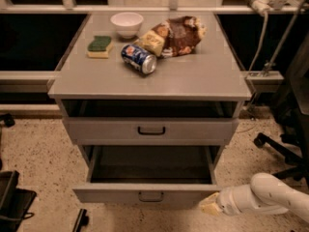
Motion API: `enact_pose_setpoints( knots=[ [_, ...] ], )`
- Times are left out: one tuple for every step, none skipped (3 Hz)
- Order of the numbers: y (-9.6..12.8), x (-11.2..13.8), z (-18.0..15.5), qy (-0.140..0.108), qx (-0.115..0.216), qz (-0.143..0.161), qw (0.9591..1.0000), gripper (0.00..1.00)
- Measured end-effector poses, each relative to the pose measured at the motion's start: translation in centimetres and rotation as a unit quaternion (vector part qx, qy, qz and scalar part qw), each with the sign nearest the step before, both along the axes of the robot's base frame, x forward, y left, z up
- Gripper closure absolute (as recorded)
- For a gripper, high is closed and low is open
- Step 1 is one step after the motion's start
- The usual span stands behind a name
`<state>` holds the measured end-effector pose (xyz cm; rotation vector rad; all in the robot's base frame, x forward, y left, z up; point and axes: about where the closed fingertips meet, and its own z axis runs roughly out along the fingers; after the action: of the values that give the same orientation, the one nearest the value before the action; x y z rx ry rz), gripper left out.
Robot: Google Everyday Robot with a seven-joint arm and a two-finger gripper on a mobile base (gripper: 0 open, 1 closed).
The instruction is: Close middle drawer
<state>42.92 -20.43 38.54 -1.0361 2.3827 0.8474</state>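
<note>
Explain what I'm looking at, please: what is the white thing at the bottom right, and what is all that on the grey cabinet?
There is just one picture, taken by a single camera looking down on the front of a grey cabinet. The white tube at the bottom right is the robot's arm. The pale tip at its end is the gripper, the robot's "hand". It sits low, right beside the right end of the middle drawer. Whether it touches the drawer is not clear, and I see nothing held in it.

That middle drawer is pulled well out, and its tray looks empty. The robot's job is to push it shut. The drawer above is nearly in.

On the cabinet top are a white bowl, a green and yellow sponge, a blue soda can lying on its side, and some snack bags.
</note>
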Motion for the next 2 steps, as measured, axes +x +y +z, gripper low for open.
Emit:
enact_pose_setpoints(
  knots=[
    [0.6,3.1,0.6,-0.047,-0.022,0.004,0.9986,1.0],
    [0.5,6.6,1.4,-0.095,-0.064,-0.019,0.9932,1.0]
  ],
)
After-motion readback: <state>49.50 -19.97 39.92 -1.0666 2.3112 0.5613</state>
